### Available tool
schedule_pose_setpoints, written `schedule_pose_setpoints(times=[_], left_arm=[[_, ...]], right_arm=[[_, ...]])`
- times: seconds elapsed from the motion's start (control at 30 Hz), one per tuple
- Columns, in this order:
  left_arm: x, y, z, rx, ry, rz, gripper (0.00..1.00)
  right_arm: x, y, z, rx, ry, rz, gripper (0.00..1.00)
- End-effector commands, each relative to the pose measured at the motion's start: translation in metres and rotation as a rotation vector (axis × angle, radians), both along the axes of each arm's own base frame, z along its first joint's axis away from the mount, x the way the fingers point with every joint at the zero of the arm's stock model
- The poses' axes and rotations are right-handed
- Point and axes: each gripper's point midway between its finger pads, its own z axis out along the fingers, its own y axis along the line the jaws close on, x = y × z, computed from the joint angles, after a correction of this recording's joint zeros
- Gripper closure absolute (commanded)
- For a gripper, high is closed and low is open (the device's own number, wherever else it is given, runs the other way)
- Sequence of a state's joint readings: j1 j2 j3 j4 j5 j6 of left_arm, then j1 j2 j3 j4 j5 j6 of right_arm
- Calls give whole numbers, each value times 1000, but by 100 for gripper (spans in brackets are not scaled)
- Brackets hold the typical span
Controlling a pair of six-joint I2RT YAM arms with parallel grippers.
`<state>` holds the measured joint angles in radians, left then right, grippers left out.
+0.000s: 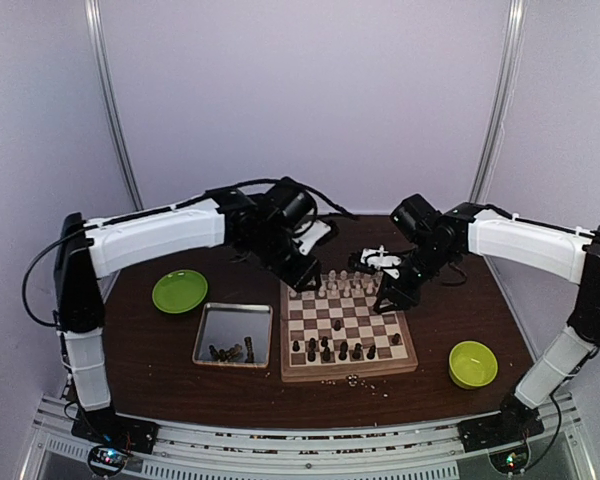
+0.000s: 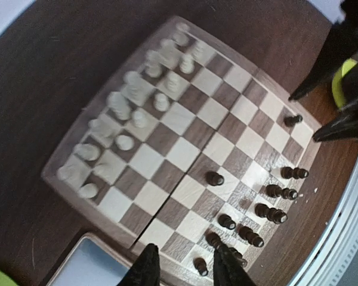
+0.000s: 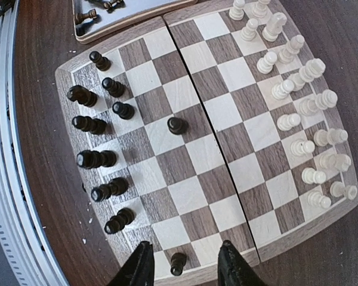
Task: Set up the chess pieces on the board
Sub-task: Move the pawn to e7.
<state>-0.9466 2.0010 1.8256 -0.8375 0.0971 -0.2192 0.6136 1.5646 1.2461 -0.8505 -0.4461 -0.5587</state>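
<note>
Pawn (image 3: pixel 178 263) stands below right gripper's (image 3: pixel 184 247) parted fingers — untouched; left gripper (image 2: pixel 184 249) likewise unclenched.

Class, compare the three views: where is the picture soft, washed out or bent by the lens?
Left wrist: the pale cream chessmen look washed out and blurred; right wrist: sharp, yet the edges of the checkered wooden chessboard bow outward; top external: soft, the dark wooden chessmen merge into blobs.

Chess pieces (image 1: pixel 232 351) in tray (image 1: pixel 202 335) too small to tell apart overhead, pale chessmen (image 2: pixel 125 142) blurred
</note>
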Motion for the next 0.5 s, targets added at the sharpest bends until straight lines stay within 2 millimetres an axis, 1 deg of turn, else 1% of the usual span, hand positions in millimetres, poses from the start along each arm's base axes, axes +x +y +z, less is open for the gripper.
schedule_pose_setpoints(times=[0.0,0.07,0.13,0.17,0.3,0.47], left_arm=[[44,69,29,-93,-55,340,68],[48,98,22,-130,-36,433,68],[47,119,16,-165,-24,485,68],[42,128,6,-164,-8,496,68],[34,141,0,-176,0,503,69],[28,144,-12,-149,23,494,69]], right_arm=[[4,21,-8,-35,43,46,63],[8,32,-17,-54,61,61,62],[11,41,-27,-82,80,74,60],[13,45,-30,-90,84,81,58],[20,59,-46,-146,104,94,56],[26,66,-58,-178,107,97,55]])
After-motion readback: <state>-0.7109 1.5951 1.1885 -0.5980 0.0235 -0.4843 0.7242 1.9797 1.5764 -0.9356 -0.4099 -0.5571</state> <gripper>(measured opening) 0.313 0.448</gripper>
